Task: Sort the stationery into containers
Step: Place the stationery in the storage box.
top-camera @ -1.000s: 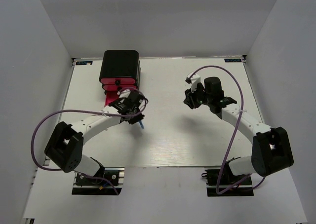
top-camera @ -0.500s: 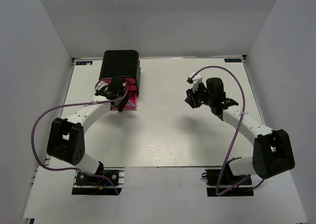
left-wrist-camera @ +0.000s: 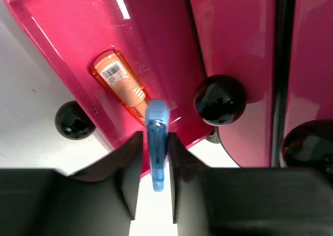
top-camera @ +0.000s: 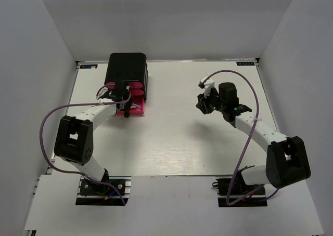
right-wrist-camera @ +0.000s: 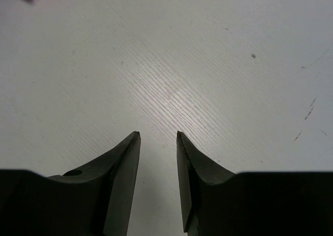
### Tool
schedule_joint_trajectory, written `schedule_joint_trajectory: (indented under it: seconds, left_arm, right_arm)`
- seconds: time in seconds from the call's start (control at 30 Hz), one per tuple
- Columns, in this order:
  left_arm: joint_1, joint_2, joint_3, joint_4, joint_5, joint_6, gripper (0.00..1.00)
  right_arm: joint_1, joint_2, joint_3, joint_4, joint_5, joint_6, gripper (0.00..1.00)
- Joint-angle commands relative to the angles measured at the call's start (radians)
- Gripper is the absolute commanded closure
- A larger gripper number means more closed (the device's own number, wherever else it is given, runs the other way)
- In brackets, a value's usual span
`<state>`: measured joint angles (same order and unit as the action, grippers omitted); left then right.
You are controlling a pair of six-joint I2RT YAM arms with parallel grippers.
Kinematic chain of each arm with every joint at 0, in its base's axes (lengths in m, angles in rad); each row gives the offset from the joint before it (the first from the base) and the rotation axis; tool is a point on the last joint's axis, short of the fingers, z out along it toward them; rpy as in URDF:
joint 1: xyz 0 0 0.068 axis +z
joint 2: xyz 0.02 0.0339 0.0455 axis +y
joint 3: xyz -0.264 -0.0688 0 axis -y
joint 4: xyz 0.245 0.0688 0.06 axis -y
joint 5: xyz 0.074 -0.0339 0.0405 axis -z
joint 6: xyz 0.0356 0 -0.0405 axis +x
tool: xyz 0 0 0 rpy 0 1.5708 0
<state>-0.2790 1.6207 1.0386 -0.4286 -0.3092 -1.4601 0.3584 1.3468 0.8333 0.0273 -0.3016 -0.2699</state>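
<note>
White table (top-camera: 177,142), faint scuffs (right-wrist-camera: 308,110); grey walls (top-camera: 31,49) on three sides; labels (top-camera: 245,63) at far corners.

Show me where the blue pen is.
In the left wrist view, the blue pen is pinched in the left gripper, above the open pink drawer, next to the orange marker lying inside.

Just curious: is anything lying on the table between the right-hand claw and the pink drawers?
Nothing. In the top view, the table between the right gripper and the pink drawers is bare.
</note>
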Motion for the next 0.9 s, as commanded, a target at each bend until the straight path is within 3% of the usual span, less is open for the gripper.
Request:
schedule_joint_trajectory:
  seconds: [0.0,0.1,0.27,0.3,0.4,0.43,0.47,0.5,0.57,0.67,0.87]
  left_arm:
    - [0.008,-0.027,0.012,0.024,-0.016,-0.023,0.62]
    - [0.008,-0.073,-0.012,0.048,-0.016,0.0,0.47]
    - [0.008,-0.134,-0.022,0.047,-0.007,0.04,0.4]
    - [0.008,-0.146,-0.022,0.047,-0.007,0.065,0.42]
    - [-0.014,-0.222,-0.022,0.047,0.007,0.183,0.65]
    - [-0.014,-0.241,-0.022,0.066,0.021,0.333,0.77]
    - [-0.014,-0.281,-0.032,0.077,0.079,0.412,0.81]
    - [-0.014,-0.3,-0.041,0.091,0.12,0.569,0.86]
    - [-0.023,-0.359,-0.087,0.08,0.206,0.68,0.94]
    - [-0.023,-0.424,-0.21,0.08,0.295,0.798,0.99]
    - [-0.023,-0.475,-0.354,0.053,0.303,0.847,0.95]
  right_arm:
    - [-0.01,-0.029,-0.017,0.042,-0.007,-0.006,0.6]
    - [-0.013,-0.029,-0.025,0.048,-0.016,-0.002,0.6]
    - [-0.015,-0.026,-0.03,0.054,-0.027,0.003,0.6]
    - [-0.013,-0.029,-0.028,0.053,-0.033,0.0,0.6]
    - [-0.013,-0.032,-0.028,0.046,-0.056,-0.015,0.58]
    - [-0.016,-0.035,-0.033,0.045,-0.08,-0.034,0.48]
    - [-0.021,-0.035,-0.037,0.042,-0.102,-0.041,0.4]
    - [-0.018,-0.04,-0.046,0.042,-0.141,-0.051,0.25]
    - [-0.016,-0.043,-0.059,0.042,-0.211,-0.057,0.1]
    - [-0.016,-0.037,-0.065,0.045,-0.286,-0.035,0.1]
    - [-0.018,-0.02,-0.054,0.057,-0.283,-0.043,0.1]
